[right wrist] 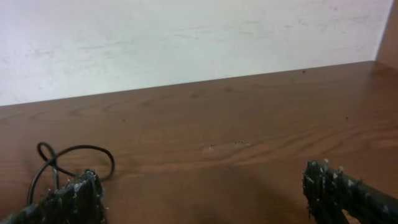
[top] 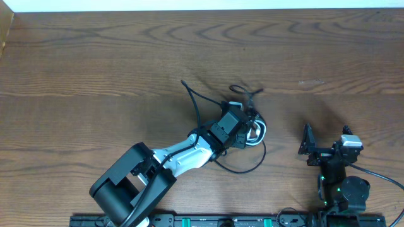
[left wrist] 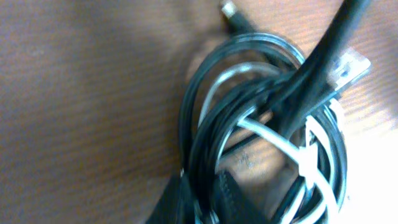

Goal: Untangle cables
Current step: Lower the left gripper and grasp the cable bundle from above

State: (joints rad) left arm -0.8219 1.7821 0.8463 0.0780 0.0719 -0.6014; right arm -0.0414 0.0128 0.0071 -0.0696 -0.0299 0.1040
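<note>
Left side, front edge of the wooden table (top: 88, 63): the left arm (top: 183, 156) reaches from its base diagonally toward the middle.

Left gripper (top: 247, 130): pressed down onto the cables (left wrist: 261, 124), jaws clenched. In the wrist view, black strands run straight into the dark fingers (left wrist: 199, 208) at the bottom edge, so the grip looks to be on the bundle itself.

Cables: in a heap near the table's centre, just right of the left arm's tip. Black cords coil in overlapping rings with a white cord (left wrist: 273, 140) threaded through them. A small loop (top: 243, 90) sticks out at the far side, and a wider loop sags toward the near edge. A small plug (left wrist: 233, 12) lies on the wood just beyond the coil.

Right gripper (top: 327, 146): well apart from the heap, near the front right, fingers spread wide with nothing but bare wood between them.
</note>
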